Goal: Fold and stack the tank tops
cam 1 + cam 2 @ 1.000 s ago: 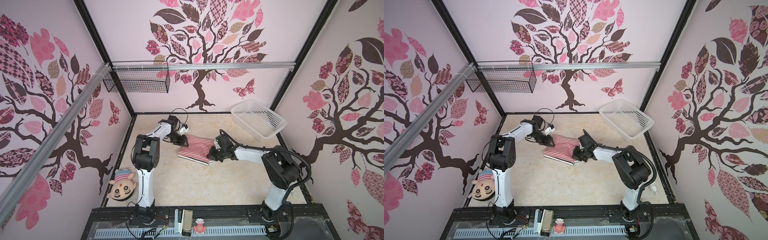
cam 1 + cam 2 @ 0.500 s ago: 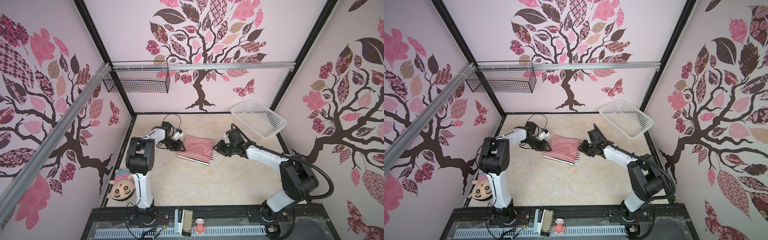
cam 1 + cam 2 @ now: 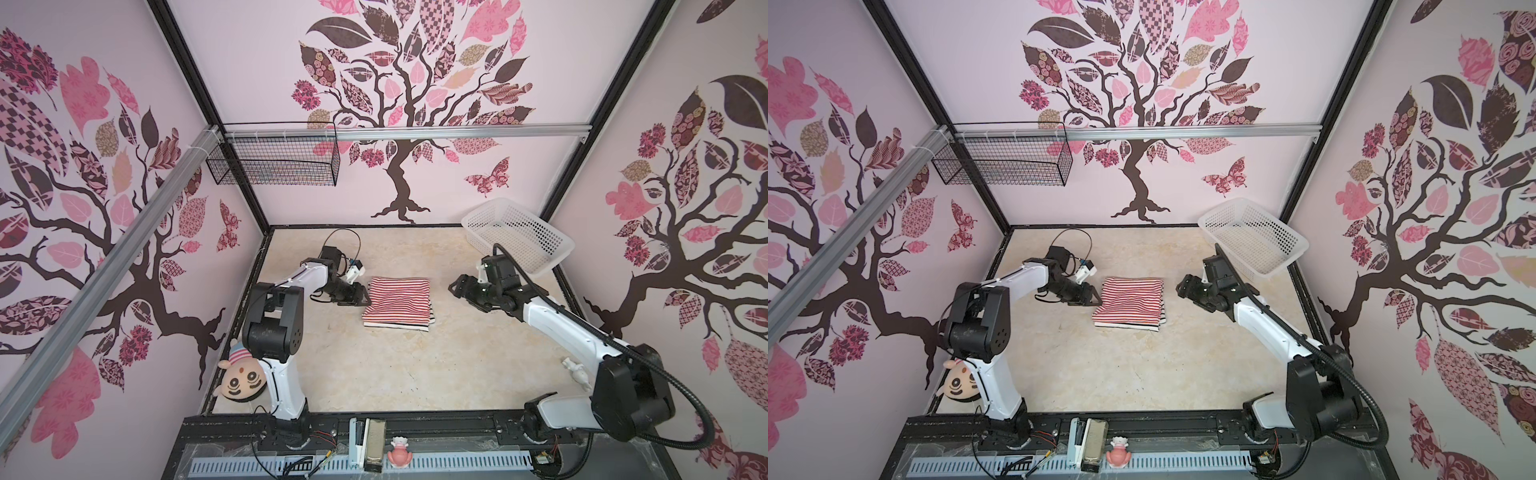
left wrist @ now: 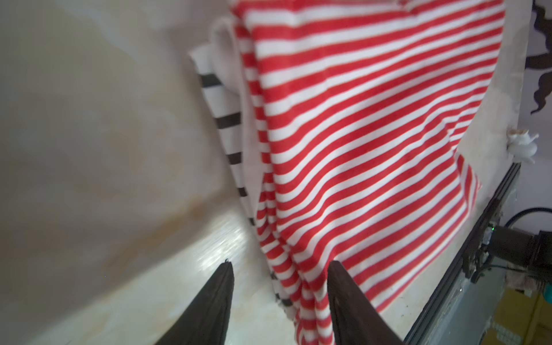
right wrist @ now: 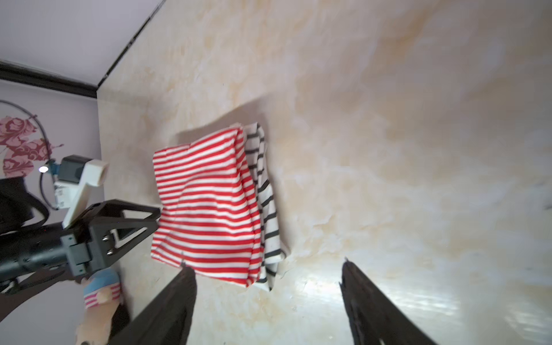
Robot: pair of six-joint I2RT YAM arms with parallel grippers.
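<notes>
The tank tops lie folded in one stack in the middle of the table: the red-and-white top [image 3: 399,297] [image 3: 1131,299] on the black-and-white top [image 3: 431,318] [image 5: 265,194], whose stripes peek out along the near and right edges. My left gripper [image 3: 360,300] [image 4: 280,264] is open at the stack's left edge. A corner of the red-and-white top [image 4: 358,134] lies loose between its fingers. My right gripper [image 3: 454,286] [image 5: 265,265] is wide open and empty, a short way right of the stack.
A white perforated basket [image 3: 519,239] leans in the back right corner. A black wire basket [image 3: 274,164] hangs on the back wall. A plush doll head [image 3: 240,379] lies by the left arm's base, and a small white figure [image 3: 575,370] sits at the table's right edge.
My right gripper has opened and pulled back to the right, off the stack's right edge. My left gripper has opened wider and slid slightly along the left edge.
</notes>
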